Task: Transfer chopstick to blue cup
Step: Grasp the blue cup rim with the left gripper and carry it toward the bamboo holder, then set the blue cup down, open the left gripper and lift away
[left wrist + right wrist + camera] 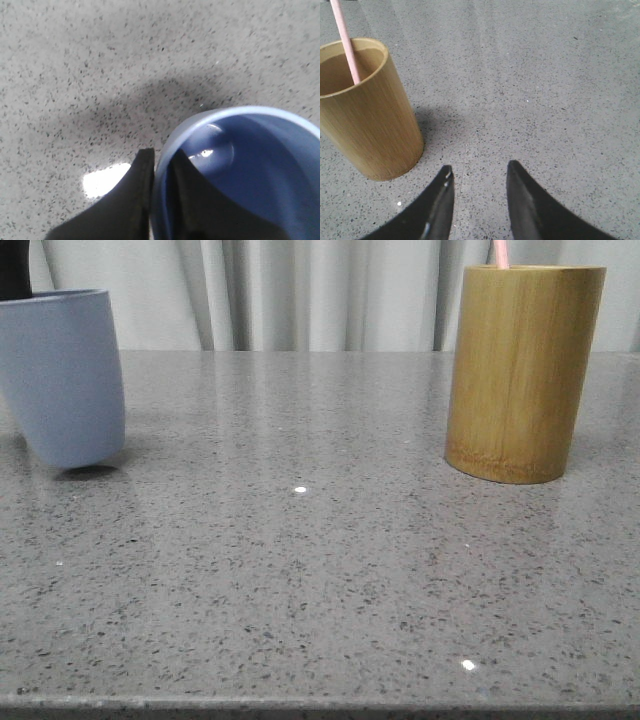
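The blue cup (62, 375) hangs tilted at the far left, its base a little above the table. My left gripper (161, 156) is shut on the cup's rim (161, 165), one finger inside and one outside; the cup's inside is empty. A dark part of that gripper shows above the cup in the front view (14, 268). The pale pink chopstick (501, 253) stands in the tan bamboo holder (522, 370) at the right. In the right wrist view the chopstick (346, 42) leans in the holder (367, 110). My right gripper (479, 172) is open and empty, beside the holder above the table.
A grey speckled stone tabletop (300, 560) stretches between the two cups. A pale curtain (300, 290) hangs behind the table. The table's front edge (320, 705) runs along the bottom of the front view.
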Action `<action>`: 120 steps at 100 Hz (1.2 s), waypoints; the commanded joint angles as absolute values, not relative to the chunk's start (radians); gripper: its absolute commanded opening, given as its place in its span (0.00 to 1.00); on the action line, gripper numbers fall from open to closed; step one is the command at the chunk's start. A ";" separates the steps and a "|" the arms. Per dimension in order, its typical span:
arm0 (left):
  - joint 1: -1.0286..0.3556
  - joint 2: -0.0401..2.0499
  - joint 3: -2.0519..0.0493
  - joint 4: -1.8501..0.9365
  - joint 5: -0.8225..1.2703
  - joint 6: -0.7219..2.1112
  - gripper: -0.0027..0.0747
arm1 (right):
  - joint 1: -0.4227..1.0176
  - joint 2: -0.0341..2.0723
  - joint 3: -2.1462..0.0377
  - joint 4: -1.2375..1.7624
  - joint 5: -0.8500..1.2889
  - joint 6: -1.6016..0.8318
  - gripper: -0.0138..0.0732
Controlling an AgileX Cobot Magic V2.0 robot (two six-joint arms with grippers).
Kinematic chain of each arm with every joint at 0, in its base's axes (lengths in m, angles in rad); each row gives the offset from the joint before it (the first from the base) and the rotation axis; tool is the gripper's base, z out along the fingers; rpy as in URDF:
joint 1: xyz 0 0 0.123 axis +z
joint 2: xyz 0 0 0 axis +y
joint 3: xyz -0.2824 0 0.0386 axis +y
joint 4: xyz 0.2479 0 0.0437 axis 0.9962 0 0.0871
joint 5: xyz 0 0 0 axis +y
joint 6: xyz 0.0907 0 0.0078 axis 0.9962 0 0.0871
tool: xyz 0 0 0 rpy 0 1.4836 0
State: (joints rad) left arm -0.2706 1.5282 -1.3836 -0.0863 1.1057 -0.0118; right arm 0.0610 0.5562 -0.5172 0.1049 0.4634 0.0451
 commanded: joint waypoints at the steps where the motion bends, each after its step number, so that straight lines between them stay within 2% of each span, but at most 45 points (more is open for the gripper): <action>1: -0.286 1.494 -1.444 -0.124 1.071 -0.013 0.01 | 0.056 0.564 -0.550 0.107 0.381 0.042 0.48; 44: -0.495 1.602 -1.616 -0.130 1.003 -0.011 0.01 | 0.056 0.564 -0.550 0.107 0.346 0.042 0.48; 83: -0.561 1.697 -1.670 -0.132 1.018 0.000 0.02 | 0.056 0.564 -0.550 0.107 0.345 0.042 0.48; 95: -0.561 1.697 -1.672 -0.132 1.018 0.000 0.11 | 0.056 0.564 -0.550 0.107 0.345 0.042 0.48; 111: -0.561 1.697 -1.674 -0.132 1.023 0.000 0.34 | 0.056 0.564 -0.550 0.107 0.344 0.042 0.48; 120: -0.561 1.695 -1.674 -0.132 1.033 0.000 0.43 | 0.056 0.564 -0.550 0.107 0.341 0.042 0.48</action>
State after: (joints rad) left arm -0.5549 1.7450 -1.6394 -0.1153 1.0571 0.0000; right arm 0.0610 0.5562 -0.5172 0.1049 0.4240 0.0451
